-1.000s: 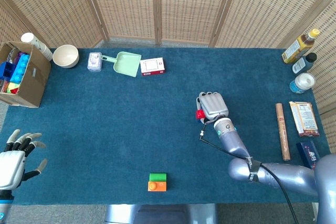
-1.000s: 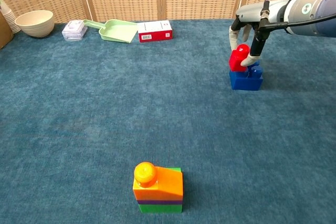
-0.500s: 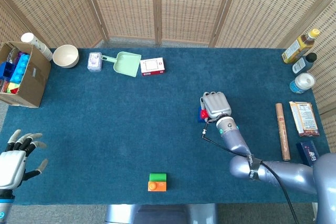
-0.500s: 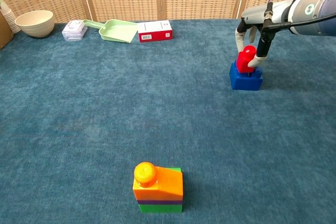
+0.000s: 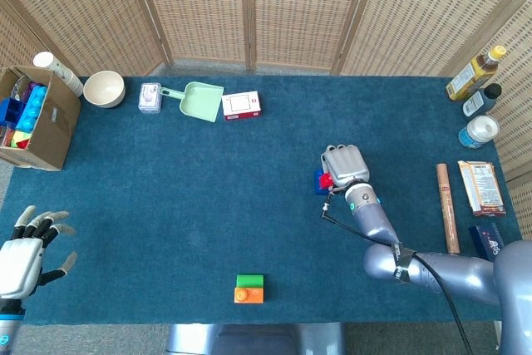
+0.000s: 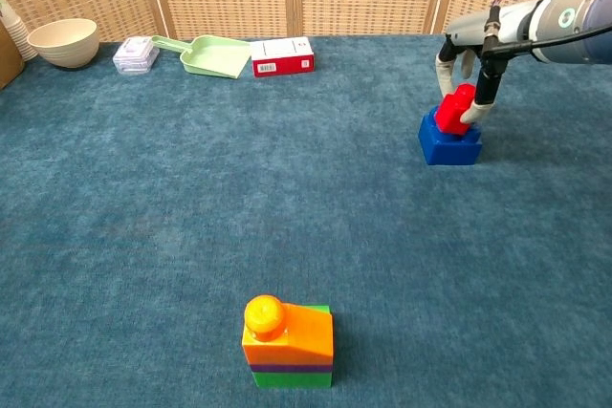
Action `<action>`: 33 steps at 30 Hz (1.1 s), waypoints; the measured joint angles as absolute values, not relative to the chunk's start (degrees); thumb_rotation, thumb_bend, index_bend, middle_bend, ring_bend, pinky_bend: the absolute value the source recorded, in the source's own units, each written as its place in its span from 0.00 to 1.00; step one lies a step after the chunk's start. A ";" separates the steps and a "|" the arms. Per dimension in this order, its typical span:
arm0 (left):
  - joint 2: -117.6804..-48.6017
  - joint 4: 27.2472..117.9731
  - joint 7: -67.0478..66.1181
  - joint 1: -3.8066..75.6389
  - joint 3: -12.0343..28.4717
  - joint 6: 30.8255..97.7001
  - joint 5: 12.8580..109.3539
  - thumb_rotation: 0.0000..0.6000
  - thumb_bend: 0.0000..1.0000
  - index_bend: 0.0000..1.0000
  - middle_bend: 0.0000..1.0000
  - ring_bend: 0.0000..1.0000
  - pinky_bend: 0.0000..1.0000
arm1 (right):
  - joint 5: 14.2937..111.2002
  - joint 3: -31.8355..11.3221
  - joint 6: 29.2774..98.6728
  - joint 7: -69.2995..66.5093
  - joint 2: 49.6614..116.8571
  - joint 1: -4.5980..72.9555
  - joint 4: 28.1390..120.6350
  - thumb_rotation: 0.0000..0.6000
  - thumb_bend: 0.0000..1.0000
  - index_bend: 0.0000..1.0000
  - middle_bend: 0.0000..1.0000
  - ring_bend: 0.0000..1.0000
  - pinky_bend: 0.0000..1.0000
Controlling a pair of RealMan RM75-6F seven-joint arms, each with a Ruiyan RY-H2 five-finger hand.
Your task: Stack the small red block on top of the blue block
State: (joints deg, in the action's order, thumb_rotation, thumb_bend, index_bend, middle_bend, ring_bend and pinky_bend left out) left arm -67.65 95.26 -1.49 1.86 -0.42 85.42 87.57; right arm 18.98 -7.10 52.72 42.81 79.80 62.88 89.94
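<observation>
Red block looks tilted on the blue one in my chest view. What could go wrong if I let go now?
1. The small red block sits tilted on the blue block, not flat; released now, it may tip off onto the carpet.
2. The right hand holds it between its fingers; opening them could drag the block sideways.
3. In the head view the hand covers part of the blue block, so alignment is hard to check there.

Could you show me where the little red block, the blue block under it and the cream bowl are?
small red block point(image 6: 456, 108), chest view, its front face.
blue block point(image 6: 448, 143), chest view, its front side.
cream bowl point(image 6: 64, 43), chest view, its outer wall.
</observation>
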 measured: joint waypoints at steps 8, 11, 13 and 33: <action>-67.88 94.82 -1.14 1.93 -0.47 85.32 87.55 1.00 0.37 0.41 0.26 0.21 0.03 | 18.39 -6.60 53.41 43.49 80.07 63.26 90.33 1.00 0.23 0.57 0.26 0.26 0.33; -67.94 94.66 -1.01 1.97 -0.47 85.29 87.56 1.00 0.37 0.41 0.26 0.21 0.03 | 18.10 -6.50 53.63 43.73 80.29 63.41 90.33 1.00 0.23 0.57 0.26 0.26 0.33; -67.96 94.54 -0.89 1.97 -0.49 85.28 87.56 1.00 0.37 0.41 0.26 0.21 0.03 | 17.89 -6.45 53.75 43.93 80.48 63.53 90.24 1.00 0.23 0.57 0.26 0.26 0.34; -68.50 92.87 0.82 1.99 -0.64 84.94 87.24 1.00 0.37 0.41 0.26 0.21 0.03 | 18.23 -5.95 57.41 47.05 83.38 64.05 89.32 1.00 0.23 0.57 0.26 0.26 0.33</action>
